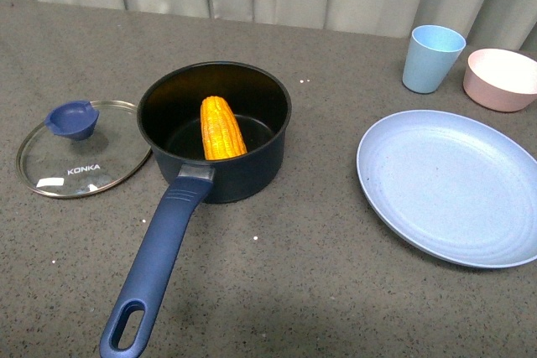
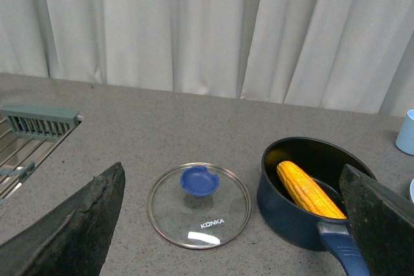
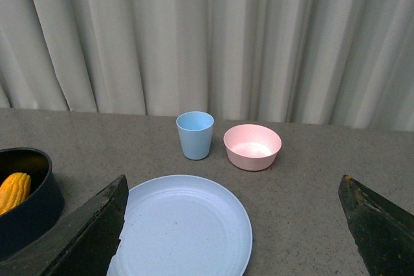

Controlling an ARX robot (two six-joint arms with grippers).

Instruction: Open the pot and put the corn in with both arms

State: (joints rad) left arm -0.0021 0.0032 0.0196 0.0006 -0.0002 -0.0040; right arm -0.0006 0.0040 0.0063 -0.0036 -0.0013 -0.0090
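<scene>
Both sets of jaws were spread wide apart and held nothing. That fits a job that looked done.

In the front view, no arm showed at all. The dark navy round pot (image 1: 215,132) sat on the grey speckled table (image 1: 294,274), with its long blue handle pointing to the near side. The yellow-orange corn cob (image 1: 221,128) lay inside the pot, leaning on the near wall. The round glass lid with the blue knob (image 1: 78,150) lay flat on the table, just left of the pot and touching it or nearly so. It was likely put there so the pot stayed open for the corn. To the right, well apart from the pot, lay a big flat light blue plate (image 1: 449,186). Far right stood a light blue cup (image 1: 432,58) and a pink bowl (image 1: 502,80), side by side.

In the left wrist view, the left gripper (image 2: 236,224) hung above the table, with the lid and pot showing between its two dark fingers (image 2: 74,234). A metal rack (image 2: 29,140) sat at one edge.

In the right wrist view, the right gripper (image 3: 236,224) hung over the plate, with the cup and bowl beyond it.
</scene>
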